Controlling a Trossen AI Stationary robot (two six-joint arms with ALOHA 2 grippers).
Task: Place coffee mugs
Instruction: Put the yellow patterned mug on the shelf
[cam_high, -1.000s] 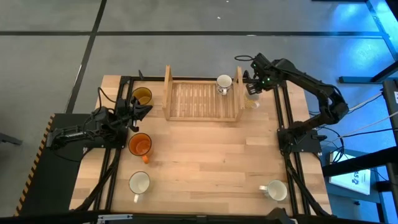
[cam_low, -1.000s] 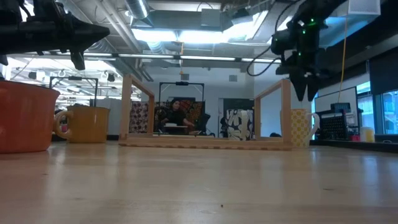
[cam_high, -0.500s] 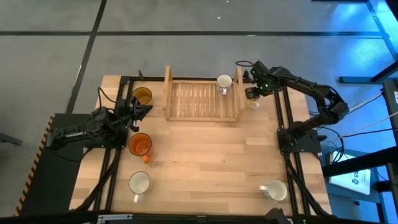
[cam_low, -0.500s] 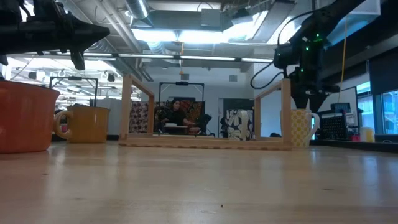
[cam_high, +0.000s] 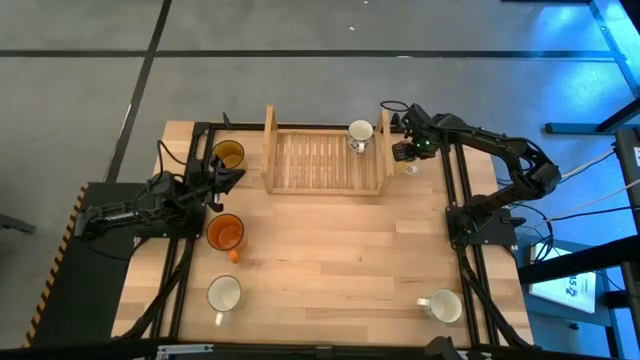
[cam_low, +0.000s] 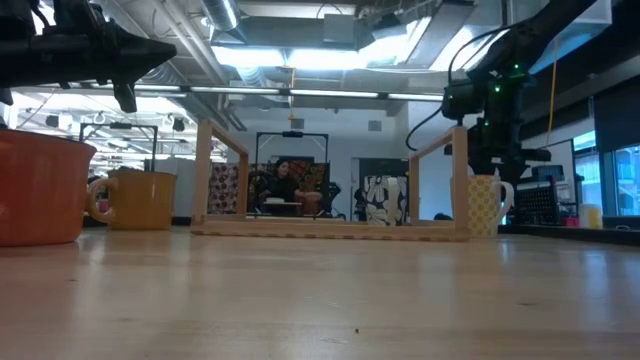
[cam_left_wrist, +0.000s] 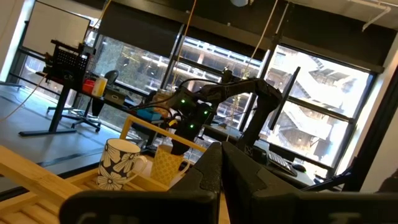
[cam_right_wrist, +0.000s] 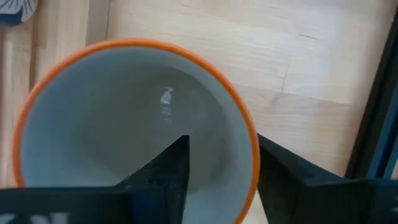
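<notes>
A cream mug with an orange rim (cam_right_wrist: 124, 118) stands on the table just right of the slatted wooden tray (cam_high: 310, 160); from the side it shows a yellow check pattern (cam_low: 482, 205). My right gripper (cam_right_wrist: 221, 140) is open and points down over this mug (cam_high: 405, 165), one finger inside it and one outside its rim. A floral white mug (cam_high: 360, 133) stands in the tray's far right corner. My left gripper (cam_high: 225, 178), shut, waits at the table's left between the amber mug (cam_high: 228, 155) and the orange mug (cam_high: 225, 233). My right gripper comes from above, pointing down, with one finger (cam_right_wrist: 168, 168) inside the mug and the other (cam_right_wrist: 280, 174) outside the rim (cam_right_wrist: 249, 155). The mug stands upright on the table. Whether the fingers touch the wall, I cannot tell.
Two more white mugs stand near the table's near edge, one at the left (cam_high: 224, 294) and one at the right (cam_high: 441, 306). The tray's tall end posts (cam_low: 459, 180) rise close beside the right gripper. Bare wood lies between the tray and the near edge.
My right gripper has come down and a little toward the near edge, from above the mug beside the tray's right end post, so that its fingers now straddle the rim. The mug has stayed where it was.
</notes>
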